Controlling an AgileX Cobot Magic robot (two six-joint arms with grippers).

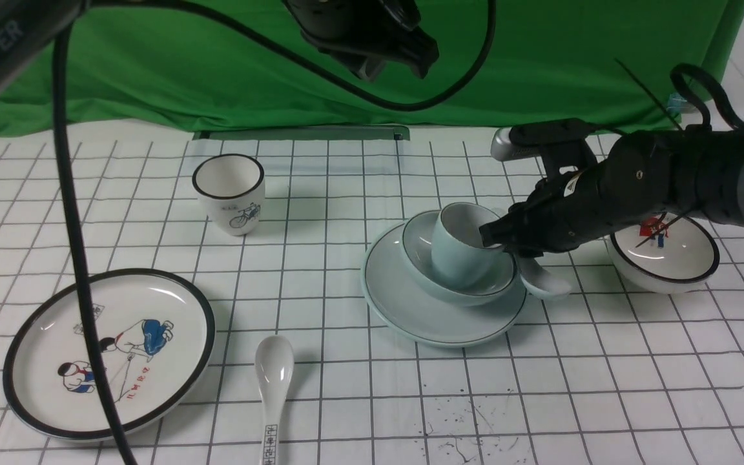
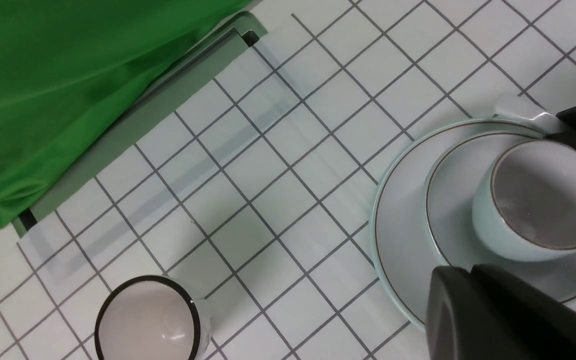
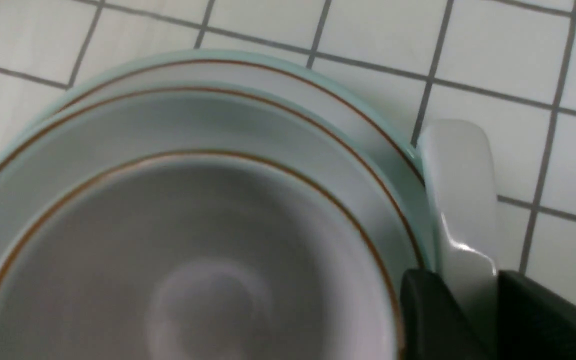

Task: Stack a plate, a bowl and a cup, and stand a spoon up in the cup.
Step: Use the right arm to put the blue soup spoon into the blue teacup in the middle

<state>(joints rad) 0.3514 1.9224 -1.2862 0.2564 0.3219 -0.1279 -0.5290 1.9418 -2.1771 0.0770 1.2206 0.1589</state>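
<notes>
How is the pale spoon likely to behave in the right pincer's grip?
The spoon looks like glossy glazed ceramic, so it may slip or pivot between the fingers of the right pincer. It is probably rigid and won't flex. Being ceramic, it could chip if knocked against the plate rim beside it.

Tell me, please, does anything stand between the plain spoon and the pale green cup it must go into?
Nothing visible does. The spoon lies beside the rim of the plate, its handle between the fingers of the right hand; the cup, leaning in the bowl, has an empty, uncovered mouth.
</notes>
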